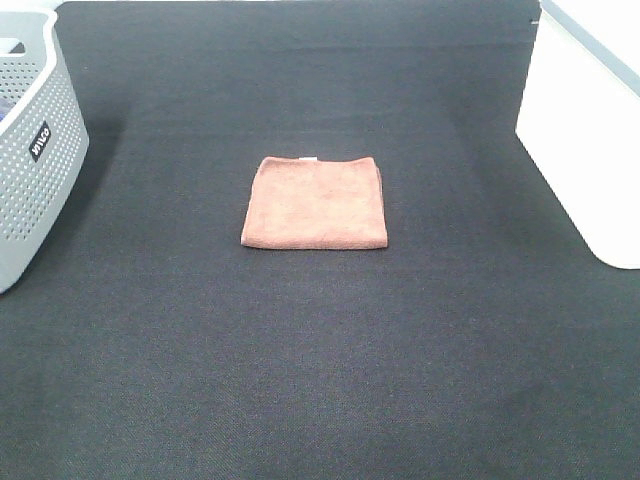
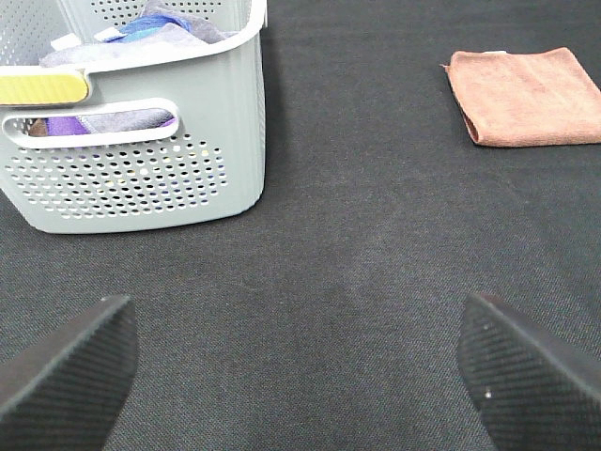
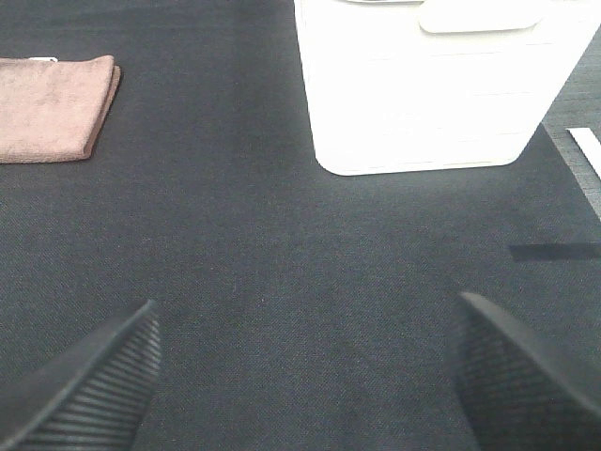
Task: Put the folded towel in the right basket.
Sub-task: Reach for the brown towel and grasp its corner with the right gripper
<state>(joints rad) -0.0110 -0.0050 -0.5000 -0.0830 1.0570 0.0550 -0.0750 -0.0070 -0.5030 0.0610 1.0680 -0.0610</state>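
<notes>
A folded brown towel (image 1: pixel 316 202) lies flat on the dark mat in the middle of the exterior high view. It also shows in the left wrist view (image 2: pixel 526 97) and the right wrist view (image 3: pixel 54 106). The white right basket (image 1: pixel 585 125) stands at the right edge; the right wrist view shows it (image 3: pixel 434 85) close ahead. Neither arm shows in the exterior high view. My left gripper (image 2: pixel 300 371) is open and empty, well short of the towel. My right gripper (image 3: pixel 305 371) is open and empty, in front of the white basket.
A grey perforated basket (image 1: pixel 30 150) stands at the left edge, holding several cloths (image 2: pixel 141 38) of purple, blue and grey. The dark mat (image 1: pixel 320 360) covers most of the table. A white strip (image 3: pixel 587 155) lies beside the white basket.
</notes>
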